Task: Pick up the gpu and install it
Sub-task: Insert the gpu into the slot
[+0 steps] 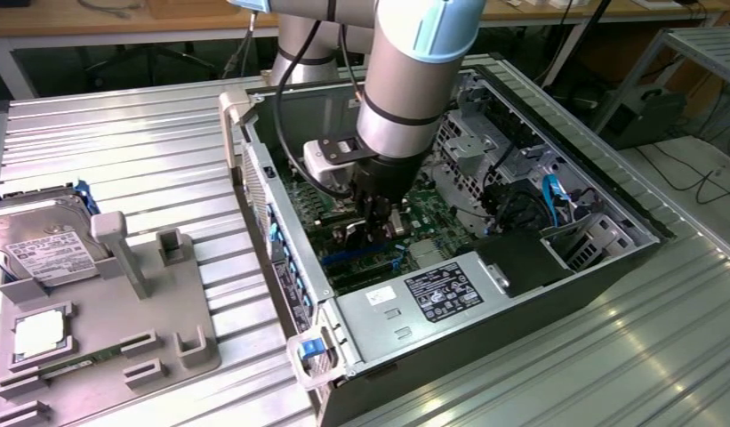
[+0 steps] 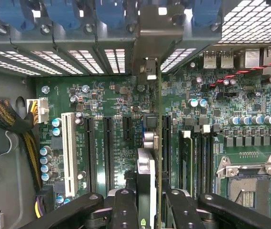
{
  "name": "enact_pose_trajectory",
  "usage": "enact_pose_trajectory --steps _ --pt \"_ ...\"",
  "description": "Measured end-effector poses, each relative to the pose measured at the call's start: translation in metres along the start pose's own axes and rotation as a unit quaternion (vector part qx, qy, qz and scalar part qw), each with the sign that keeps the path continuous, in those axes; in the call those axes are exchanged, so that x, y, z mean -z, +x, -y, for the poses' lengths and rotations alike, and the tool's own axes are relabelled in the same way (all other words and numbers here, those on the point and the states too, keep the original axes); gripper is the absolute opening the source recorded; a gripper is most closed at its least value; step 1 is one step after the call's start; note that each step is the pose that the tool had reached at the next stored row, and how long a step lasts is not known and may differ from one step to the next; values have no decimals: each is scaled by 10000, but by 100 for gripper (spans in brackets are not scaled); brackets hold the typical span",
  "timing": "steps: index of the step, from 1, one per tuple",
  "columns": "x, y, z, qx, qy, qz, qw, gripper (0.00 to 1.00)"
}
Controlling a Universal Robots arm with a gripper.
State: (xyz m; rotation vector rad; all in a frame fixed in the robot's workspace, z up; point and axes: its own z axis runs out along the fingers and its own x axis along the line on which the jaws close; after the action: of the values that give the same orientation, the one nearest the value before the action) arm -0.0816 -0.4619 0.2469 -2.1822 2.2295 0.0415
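The gpu [image 2: 158, 143], edge-on in my wrist view, stands upright between the gripper's [image 2: 150, 205] two black fingers [image 2: 125, 210], which I read as closed against its faces, partly open by the card's thickness. Its silvery bracket [image 2: 160, 28] sits against the rear slot openings of the computer case [image 1: 602, 267], and its lower edge is over the green motherboard [image 2: 111, 105], among the black expansion slots [image 2: 108, 152]; whether it is seated I cannot tell.

Exterior view, from its left to its right: a grey parts fixture [image 1: 104, 329] on the slatted metal table [image 1: 127, 142] carries a silver hard drive [image 1: 38, 240] with a white label and a memory stick [image 1: 74, 363] along its near edge. Next comes the open case lying on its side, into which my arm [image 1: 406, 80] reaches from above, the gripper [image 1: 371, 227] low over the motherboard. Along the case's near side lies the power supply [image 1: 442, 294], and beyond it blue cables [image 1: 555, 196].
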Motion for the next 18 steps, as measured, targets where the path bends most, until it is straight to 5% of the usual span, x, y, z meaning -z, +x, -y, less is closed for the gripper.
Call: enact_pose_trajectory --steps 5,18 --pt "-4 1 -8 -1 -42 -1 10000 28" --pt "-13 1 -18 -1 -42 0 10000 28"
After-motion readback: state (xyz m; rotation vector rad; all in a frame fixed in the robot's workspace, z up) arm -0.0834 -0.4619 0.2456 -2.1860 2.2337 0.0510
